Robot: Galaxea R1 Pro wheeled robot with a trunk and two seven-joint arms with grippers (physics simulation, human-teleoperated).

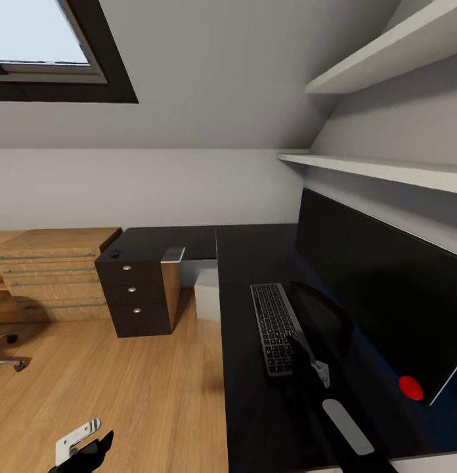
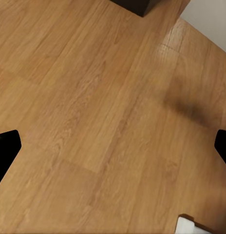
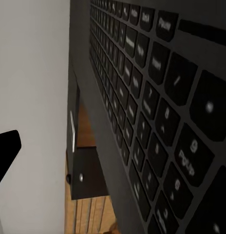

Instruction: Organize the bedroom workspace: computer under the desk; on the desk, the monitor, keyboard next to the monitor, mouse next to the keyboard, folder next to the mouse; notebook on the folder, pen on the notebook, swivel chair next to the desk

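The monitor (image 1: pixel 373 282) stands along the right side of the black desk (image 1: pixel 255 249), showing a red dot at its lower corner. The keyboard (image 1: pixel 276 325) lies flat in front of it. My right gripper (image 1: pixel 299 347) hovers at the keyboard's near right corner, and the right wrist view shows the keys (image 3: pixel 157 97) very close, with one finger (image 3: pixel 6 151) spread wide. The small black mouse (image 1: pixel 115 253) and a flat grey rectangle (image 1: pixel 173 254) lie on the desk's far wing. The light grey computer (image 1: pixel 207 292) stands under the desk. My left gripper (image 1: pixel 84 453) hangs open over the wooden floor (image 2: pixel 103 112).
The dark drawer unit (image 1: pixel 136 292) with silver knobs carries the desk's far wing. Light wooden low cabinets (image 1: pixel 54 272) line the wall to its left. A castor foot of the swivel chair (image 1: pixel 8 351) shows at the left edge. White shelves (image 1: pixel 386 171) hang above the monitor.
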